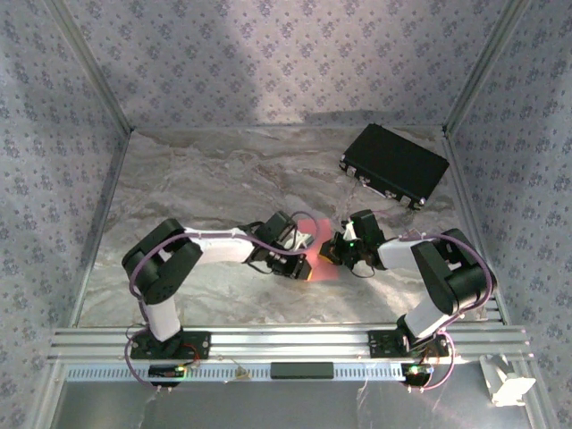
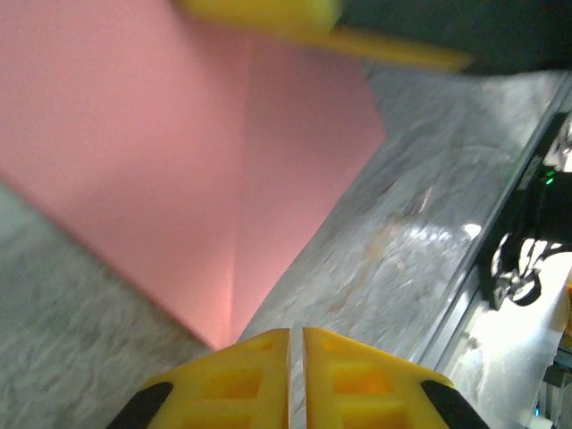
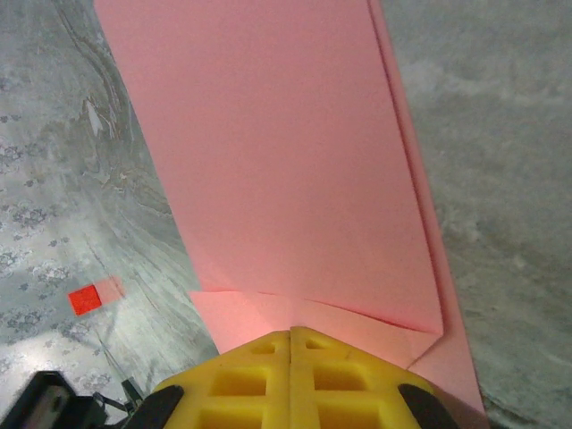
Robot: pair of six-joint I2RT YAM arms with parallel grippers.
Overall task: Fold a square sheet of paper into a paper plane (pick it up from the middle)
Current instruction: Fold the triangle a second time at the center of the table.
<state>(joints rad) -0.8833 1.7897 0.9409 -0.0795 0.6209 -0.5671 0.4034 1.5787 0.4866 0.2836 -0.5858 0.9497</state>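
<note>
Mid-bench: creased salmon-pink square sheet of paper (image 3: 286, 161)
Your left fingers (image 2: 250, 368): clenched at its corner
Your right fingers (image 3: 250, 368): clenched over its fold

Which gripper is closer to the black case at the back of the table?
Right. The right gripper sits in front and left of the black case; the left gripper is farther left, across the pink paper.

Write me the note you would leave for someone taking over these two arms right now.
Left gripper: shut, tips at a corner of the pink paper.
Right gripper: shut, tips at the pink paper's folded edge; whether it pinches is unclear.
Paper lies on the table between both arms.
Done: centre crease, some folded layers.
Left: remaining folds; no plane shape yet.
</note>
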